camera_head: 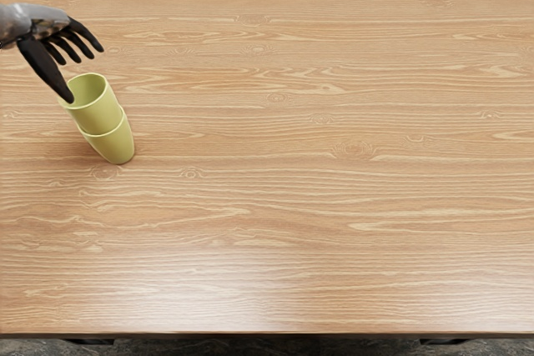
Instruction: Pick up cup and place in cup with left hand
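1. Wooden table point(334, 206): both cups are at its left side, towards the far half.
2. Left hand point(42, 22): at the far left, fingers loosely spread and gripping nothing. The nesting looks done, so backing away cleanly seems the step in hand – lift the thumb point(46, 68) clear first, then draw the hand left and far, slowly.
3. Lower cup point(117, 146): on the table, holding the other.
4. Upper cup point(98, 114): seated inside the lower one, its top part showing. The thumb's tip overlaps its edge – contact is unclear, and a sideways brush could tip the pair
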`<action>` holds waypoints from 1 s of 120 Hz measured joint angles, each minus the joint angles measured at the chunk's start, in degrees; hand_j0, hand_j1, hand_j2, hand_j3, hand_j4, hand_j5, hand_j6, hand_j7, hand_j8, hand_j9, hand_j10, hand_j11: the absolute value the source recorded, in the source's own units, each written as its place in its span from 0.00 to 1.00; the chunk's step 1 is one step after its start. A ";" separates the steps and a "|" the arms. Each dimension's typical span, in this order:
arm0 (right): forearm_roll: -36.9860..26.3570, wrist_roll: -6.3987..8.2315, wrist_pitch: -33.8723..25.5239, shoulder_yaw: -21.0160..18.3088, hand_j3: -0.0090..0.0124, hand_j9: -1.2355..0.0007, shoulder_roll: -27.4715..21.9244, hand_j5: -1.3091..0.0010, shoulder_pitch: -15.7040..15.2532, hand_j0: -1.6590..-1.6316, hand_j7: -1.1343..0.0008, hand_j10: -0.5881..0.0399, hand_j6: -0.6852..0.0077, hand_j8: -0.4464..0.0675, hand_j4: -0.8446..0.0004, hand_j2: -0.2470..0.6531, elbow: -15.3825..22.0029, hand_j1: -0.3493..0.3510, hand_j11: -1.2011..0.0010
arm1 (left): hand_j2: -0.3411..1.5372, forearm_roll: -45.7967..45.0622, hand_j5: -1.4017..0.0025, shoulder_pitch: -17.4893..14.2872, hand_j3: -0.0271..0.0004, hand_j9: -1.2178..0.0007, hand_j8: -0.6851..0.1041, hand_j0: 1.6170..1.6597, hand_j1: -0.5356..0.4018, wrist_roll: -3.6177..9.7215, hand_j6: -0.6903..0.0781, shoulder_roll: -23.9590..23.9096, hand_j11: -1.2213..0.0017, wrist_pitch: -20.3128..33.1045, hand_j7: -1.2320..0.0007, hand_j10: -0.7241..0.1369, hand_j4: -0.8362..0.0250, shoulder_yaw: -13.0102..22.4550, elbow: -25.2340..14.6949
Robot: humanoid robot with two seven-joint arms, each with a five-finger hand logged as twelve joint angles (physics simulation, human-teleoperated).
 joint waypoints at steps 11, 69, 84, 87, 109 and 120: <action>0.00 0.00 0.00 0.01 0.42 1.00 0.00 1.00 0.00 0.04 1.00 0.94 0.99 0.87 1.00 0.27 0.00 0.00 1.00 | 0.22 -3.08 0.70 -2.19 0.99 0.65 0.45 0.96 0.53 0.00 0.47 0.17 0.65 -0.29 0.65 0.46 0.59 -0.05 -0.73; 0.00 0.00 0.00 0.00 0.42 1.00 0.00 1.00 0.00 0.04 1.00 0.94 0.99 0.87 1.00 0.27 0.00 0.00 1.00 | 0.21 -34.00 0.77 1.73 0.99 0.74 0.56 0.96 0.63 0.00 0.58 0.26 0.74 -8.39 0.74 0.56 0.68 0.13 -5.71; 0.00 0.00 0.00 0.01 0.42 1.00 0.00 1.00 0.01 0.04 1.00 0.94 0.99 0.87 1.00 0.27 0.00 0.00 1.00 | 0.21 -44.35 0.76 5.82 0.99 0.73 0.54 0.96 0.62 0.00 0.56 4.24 0.73 -9.60 0.73 0.54 0.67 0.30 -6.90; 0.00 0.00 0.00 0.01 0.42 1.00 0.00 1.00 0.01 0.04 1.00 0.94 0.99 0.87 1.00 0.27 0.00 0.00 1.00 | 0.21 -46.48 0.75 6.73 0.99 0.71 0.53 0.96 0.60 0.00 0.55 5.52 0.71 -9.72 0.72 0.53 0.66 0.33 -7.06; 0.00 0.00 0.00 0.08 0.42 1.00 0.00 1.00 0.02 0.04 1.00 0.94 0.99 0.87 1.00 0.27 0.05 0.00 1.00 | 0.21 -53.68 0.76 8.88 0.99 0.72 0.54 0.96 0.61 0.00 0.56 10.04 0.72 -10.08 0.72 0.54 0.67 0.35 -7.50; 0.00 0.00 0.00 0.09 0.42 1.00 0.00 1.00 0.04 0.04 1.00 0.94 0.99 0.87 1.00 0.27 0.07 0.00 1.00 | 0.21 -54.59 0.78 9.05 0.99 0.75 0.57 0.96 0.64 0.00 0.59 13.87 0.75 -10.12 0.75 0.57 0.70 0.46 -7.55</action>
